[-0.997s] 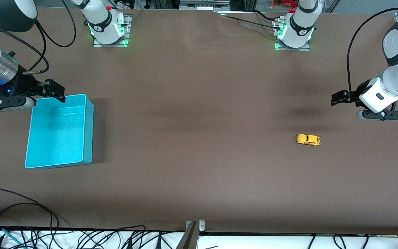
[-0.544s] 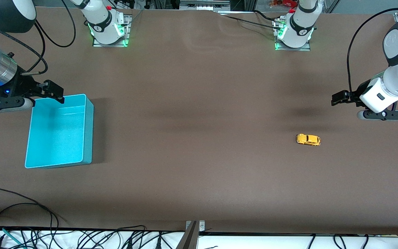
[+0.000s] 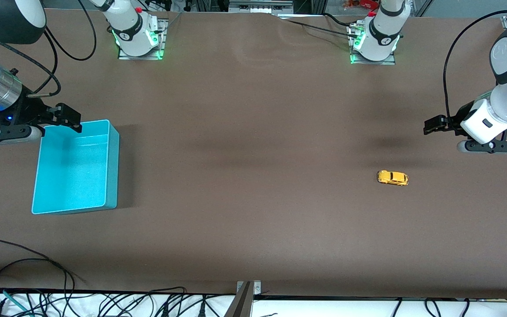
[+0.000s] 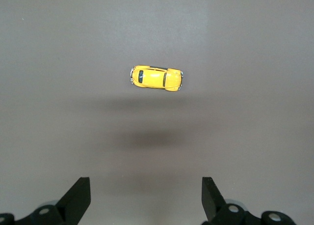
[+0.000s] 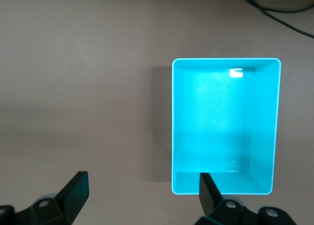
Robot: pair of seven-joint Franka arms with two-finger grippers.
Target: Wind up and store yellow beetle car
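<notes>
We see the yellow beetle car (image 3: 392, 178) on its wheels on the bare brown table (image 3: 253, 198), toward the left arm's end. In the front view it lies at about eight o'clock from the left gripper (image 3: 429, 125), which hangs over the table near the car with fingers spread and nothing between them; the left arm is much the nearer. The car's long axis runs from three to nine o'clock, across the spread fingers in the left wrist view. The right gripper (image 3: 69, 116), likewise spread and empty, waits over the rim of the turquoise bin (image 3: 112, 167). We find the bin empty.
</notes>
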